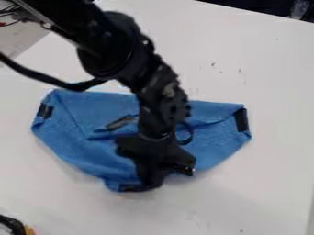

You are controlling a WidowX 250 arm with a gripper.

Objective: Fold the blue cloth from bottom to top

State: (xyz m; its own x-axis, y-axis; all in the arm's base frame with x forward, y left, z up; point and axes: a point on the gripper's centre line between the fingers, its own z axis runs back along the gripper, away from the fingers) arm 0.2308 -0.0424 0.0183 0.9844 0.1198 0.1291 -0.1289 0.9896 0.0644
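Blue cloth [92, 147] on white table [264, 73]

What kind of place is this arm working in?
Probably a lab or workshop: the black robot arm reaches over a plain white table, with loose cables at the upper left, and a blue cloth lies under the gripper.
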